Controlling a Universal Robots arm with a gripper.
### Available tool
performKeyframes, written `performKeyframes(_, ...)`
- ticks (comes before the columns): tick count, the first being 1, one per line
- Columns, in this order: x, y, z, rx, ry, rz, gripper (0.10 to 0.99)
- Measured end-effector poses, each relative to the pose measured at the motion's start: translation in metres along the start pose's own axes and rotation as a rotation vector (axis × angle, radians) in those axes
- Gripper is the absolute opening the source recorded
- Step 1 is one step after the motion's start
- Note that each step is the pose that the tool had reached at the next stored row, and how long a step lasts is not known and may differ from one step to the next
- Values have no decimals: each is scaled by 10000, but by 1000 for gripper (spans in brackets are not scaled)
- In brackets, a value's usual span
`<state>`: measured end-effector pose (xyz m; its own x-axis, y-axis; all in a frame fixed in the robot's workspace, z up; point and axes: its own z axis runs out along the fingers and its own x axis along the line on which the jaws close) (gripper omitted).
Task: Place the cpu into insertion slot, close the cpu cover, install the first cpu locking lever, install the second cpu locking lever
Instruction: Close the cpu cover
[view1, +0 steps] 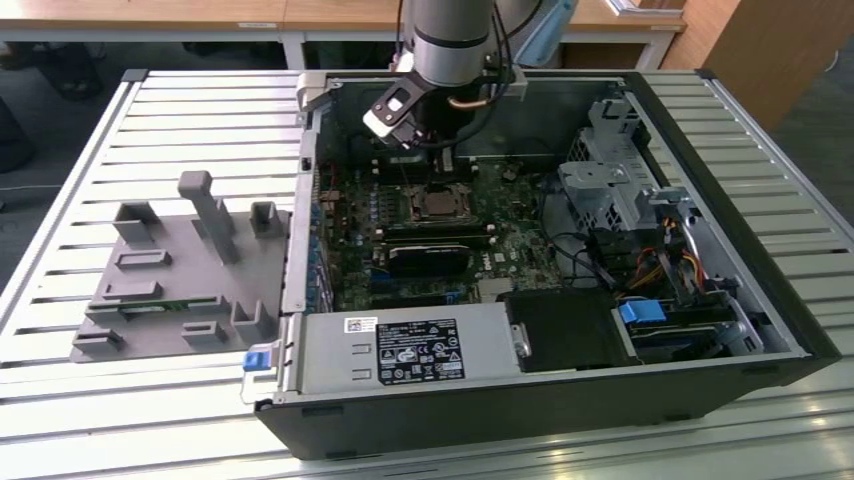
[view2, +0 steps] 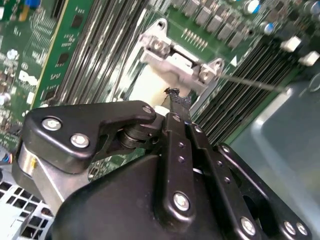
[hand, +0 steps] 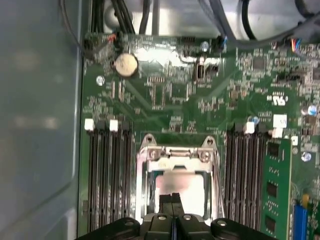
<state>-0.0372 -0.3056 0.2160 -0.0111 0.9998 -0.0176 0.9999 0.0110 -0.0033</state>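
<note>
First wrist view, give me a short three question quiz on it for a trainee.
1. True or false: the tool hangs over the cpu cover.
2. What flanks the cpu cover on both sides? A. memory slots B. fans C. drive bays
3. Short answer: what shiny part shows through the cover's window?

Key: 1. true; 2. A; 3. the cpu.

The arm (view1: 447, 40) is a silver-grey cylinder with a white-and-black wrist block and dark cables, and its black gripper (view2: 174, 102) has linked bars studded with silver screws.
</note>
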Motion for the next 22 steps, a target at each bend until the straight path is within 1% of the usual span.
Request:
performKeyframes(7, 2, -104, 58, 0, -4, 0, 106)
performKeyframes(10, 3, -126, 99, 0, -36, 0, 106)
performKeyframes(12, 4, -131, 129, 0, -64, 1, 106)
performKeyframes(14, 4, -131, 144, 0, -71, -1, 106)
performKeyframes(17, 4, -129, 148, 2, -73, 0, 106)
performKeyframes(22, 4, -102, 148, 0, -72, 1, 106)
